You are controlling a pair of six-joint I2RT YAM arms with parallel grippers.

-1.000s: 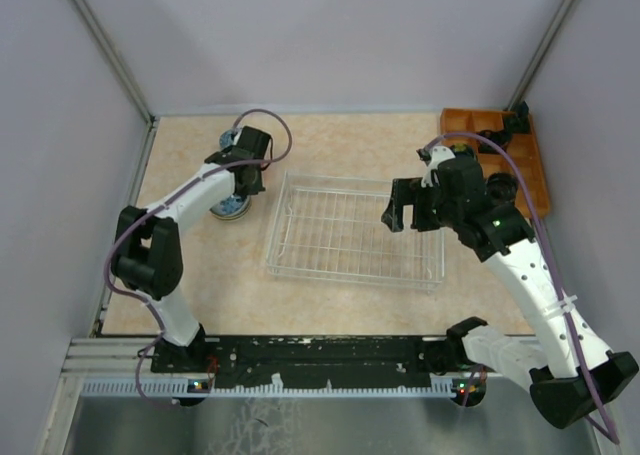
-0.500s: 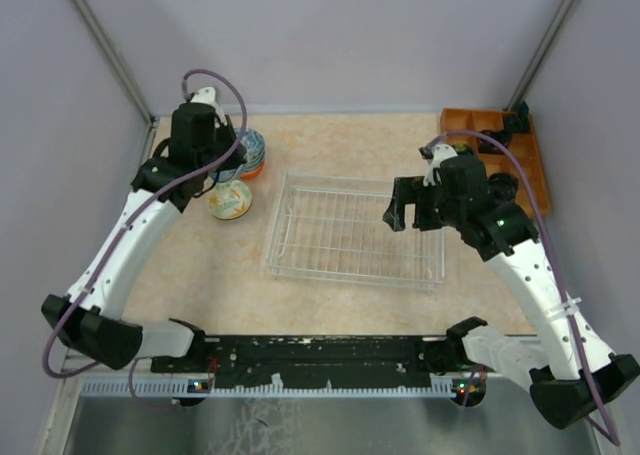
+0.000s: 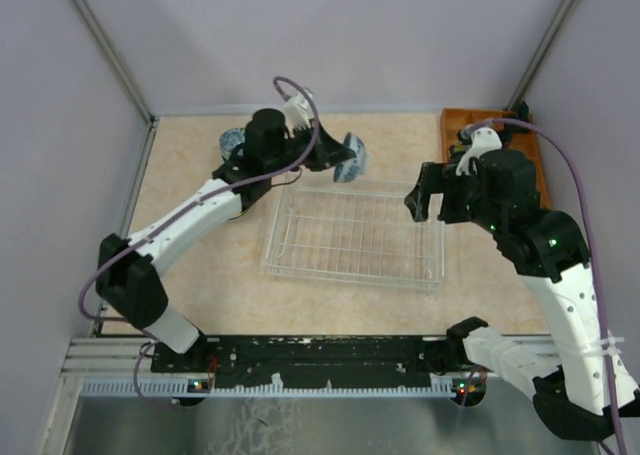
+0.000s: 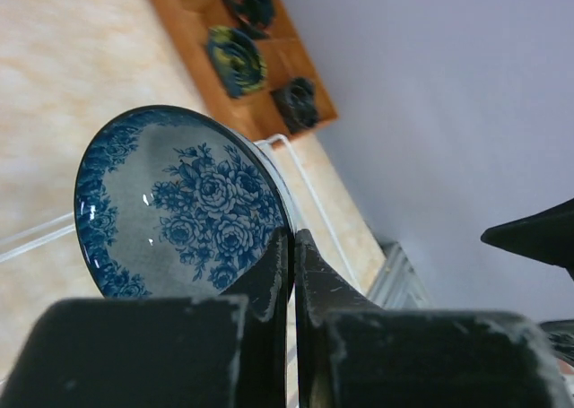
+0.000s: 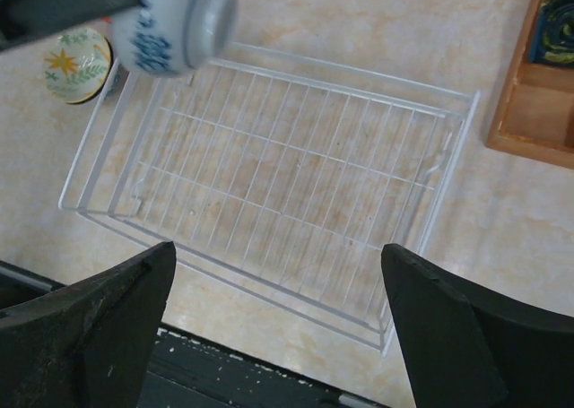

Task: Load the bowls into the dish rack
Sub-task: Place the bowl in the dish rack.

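Rack: pale wire basket, mid-table, nothing in it yet; right gripper: hangs over the rack's right end, fingers spread wide, holding nothing; left gripper: reaches across to the rack's far left corner, fingers pinched narrow on the rim of one bowl, one finger inside, one outside; that bowl: white with blue flowers, carried on edge in the air over the corner, apparently clear of the wire; cream bowl with yellow and green pattern: on the table just beside the rack's left side; further bowls: far left, behind the left arm, count hidden; tray: orange, far right corner, dark items in it, no part of the job. Handling, by judgement: glazed ceramic, stiff, slick, liable to chip on wire or against another bowl; light enough for a rim pinch, though such a pinch lets it swing, so it wants slow lowering; best hold is the rim, wall between the fingers.
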